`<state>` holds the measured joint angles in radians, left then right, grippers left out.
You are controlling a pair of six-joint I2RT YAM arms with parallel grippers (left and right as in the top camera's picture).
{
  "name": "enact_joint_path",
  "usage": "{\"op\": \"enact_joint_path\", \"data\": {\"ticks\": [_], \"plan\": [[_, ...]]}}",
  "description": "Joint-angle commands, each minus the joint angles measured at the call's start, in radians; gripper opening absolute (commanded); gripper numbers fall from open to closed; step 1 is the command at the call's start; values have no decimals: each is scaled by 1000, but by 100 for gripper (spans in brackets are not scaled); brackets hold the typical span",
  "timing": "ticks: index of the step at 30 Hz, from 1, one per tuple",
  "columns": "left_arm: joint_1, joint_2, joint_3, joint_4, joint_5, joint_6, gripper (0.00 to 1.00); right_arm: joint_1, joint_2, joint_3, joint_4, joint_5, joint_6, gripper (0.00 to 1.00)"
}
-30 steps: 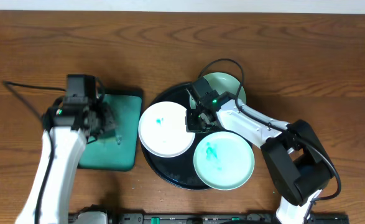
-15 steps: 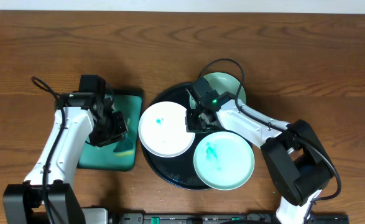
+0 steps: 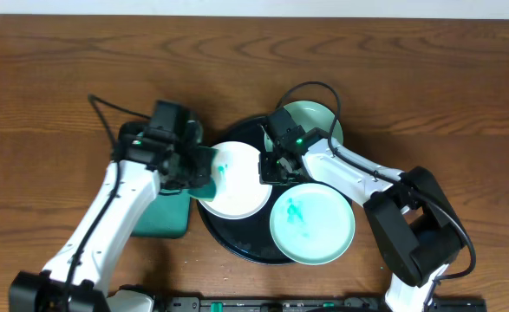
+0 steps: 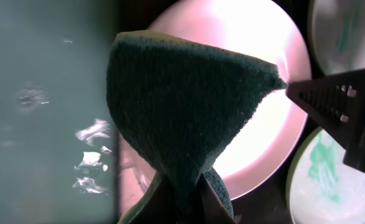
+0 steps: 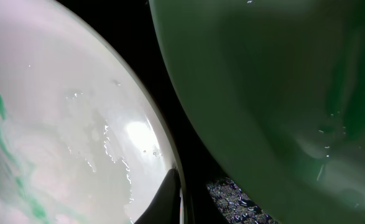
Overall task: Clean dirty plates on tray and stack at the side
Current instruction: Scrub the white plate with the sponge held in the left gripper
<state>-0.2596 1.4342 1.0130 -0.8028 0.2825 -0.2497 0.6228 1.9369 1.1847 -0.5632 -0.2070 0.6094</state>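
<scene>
Left gripper [image 4: 181,199] clenched on a dark green foam sponge [image 4: 182,106], hanging over the near rim of the round white plate [image 3: 237,189], teal smear [image 3: 222,167] unwiped; wiping looks about to begin. Beyond it, right gripper [image 3: 270,167] is shut at the plate's far rim, on the large round glossy black tray [image 3: 237,245]. Next move calls for pressing the sponge down and scrubbing across the smear.

Overhead looking straight down from afar, both wrist views close, angled down, sharing the white plate [image 4: 257,137].
</scene>
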Motion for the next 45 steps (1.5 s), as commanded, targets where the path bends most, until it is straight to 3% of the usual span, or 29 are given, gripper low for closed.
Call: {"op": "enact_joint_path", "data": {"ticks": [1,9,15,25,33,40,45], "plan": [[-35,71,17,25,-31,-53,7,21,56,-10,3,0,-12,1],[-46,268,17,99,-90,-98,7,21,56,-10,-6,0,-12,1],[-76,385,17,102,15,-95,7,21,56,-10,-5,0,-12,1],[-224,394,17,161,191,-85,7,21,56,-10,-5,0,-12,1],[-231,394,17,276,202,-119,7,21,56,-10,-5,0,-12,1],[-156,394,17,448,-43,-161,7,21,56,-10,-14,0,-11,1],[-112,394,17,412,-314,-159,7,21,56,-10,-26,0,-11,1]]}}
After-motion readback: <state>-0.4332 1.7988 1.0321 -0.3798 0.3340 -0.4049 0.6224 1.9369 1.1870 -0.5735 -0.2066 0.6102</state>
